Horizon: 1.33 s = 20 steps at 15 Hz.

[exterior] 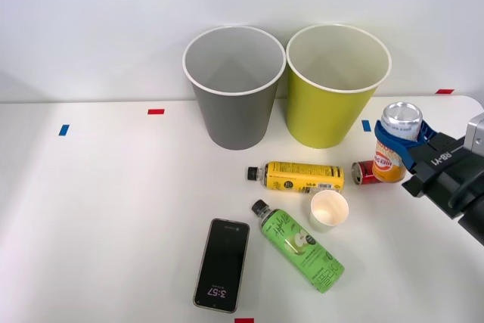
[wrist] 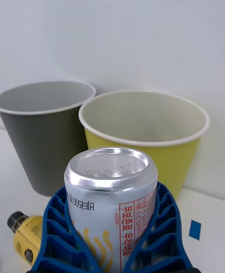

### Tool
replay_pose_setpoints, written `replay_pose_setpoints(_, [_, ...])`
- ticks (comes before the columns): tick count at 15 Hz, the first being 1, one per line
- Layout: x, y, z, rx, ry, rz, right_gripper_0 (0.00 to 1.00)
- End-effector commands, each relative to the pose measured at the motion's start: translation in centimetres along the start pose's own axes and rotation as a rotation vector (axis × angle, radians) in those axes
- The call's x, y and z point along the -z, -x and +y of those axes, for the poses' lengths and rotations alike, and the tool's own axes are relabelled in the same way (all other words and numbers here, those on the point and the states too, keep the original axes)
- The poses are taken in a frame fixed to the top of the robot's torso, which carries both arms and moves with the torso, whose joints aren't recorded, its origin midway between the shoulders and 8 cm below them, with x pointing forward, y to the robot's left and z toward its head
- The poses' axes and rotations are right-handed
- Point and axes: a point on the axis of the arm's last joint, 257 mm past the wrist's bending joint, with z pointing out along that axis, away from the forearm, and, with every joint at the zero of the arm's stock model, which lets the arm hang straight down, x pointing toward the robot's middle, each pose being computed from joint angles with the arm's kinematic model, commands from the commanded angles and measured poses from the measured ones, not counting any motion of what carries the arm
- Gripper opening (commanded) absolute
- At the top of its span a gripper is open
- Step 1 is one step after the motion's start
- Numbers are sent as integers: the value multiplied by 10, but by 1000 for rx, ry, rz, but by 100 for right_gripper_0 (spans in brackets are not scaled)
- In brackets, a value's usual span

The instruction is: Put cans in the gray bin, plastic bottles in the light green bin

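Nearest the robot on the white bench (exterior: 91, 217) lies a black phone (exterior: 221, 265), its screen lit and its lower edge close to the front view's bottom edge. Just beside it lies the green bottle (exterior: 299, 246), on its side, black cap pointing away toward the bins. A white paper cup (exterior: 329, 210) stands upright just past the bottle's base. Beyond these the yellow bottle (exterior: 296, 177) lies on its side, cap pointing to the robot's left; in the wrist view only its cap end (wrist: 23, 236) shows, the rest cut off by the blue fingers (wrist: 63, 235).

The red can (exterior: 364, 172) lies on its side near the yellow bottle's base, its far end hidden behind the orange-and-white can (exterior: 393, 144). The right claw (exterior: 399, 143) is closed around that can, the ribbed fingers wrapping both sides below the silver top, holding it upside down. The can is held clear of the bench. The arm behind the claw runs off the front view's right edge.

Farthest back, against the wall, the gray bin (exterior: 233, 115) and the light green bin (exterior: 333, 111) stand upright side by side, rims nearly touching, the gray one to the robot's left. The held can is nearer the light green bin.
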Motion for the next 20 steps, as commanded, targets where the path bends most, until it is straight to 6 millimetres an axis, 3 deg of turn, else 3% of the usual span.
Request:
replay_pose_setpoints(1, [-14,49,21,-19,47,-114,0])
replay_pose_setpoints(4, [-28,104,40,-56,96,-245,0])
replay_pose_setpoints(7, [-47,132,64,-120,152,-330,0])
replay_pose_setpoints(10, [-82,139,82,-139,176,-297,0])
replay_pose_setpoints(13, [-147,146,100,-193,202,-272,0])
replay_pose_setpoints(17, [-238,134,128,-241,226,-215,0])
replay_pose_setpoints(20, [-282,131,145,-257,230,-175,0])
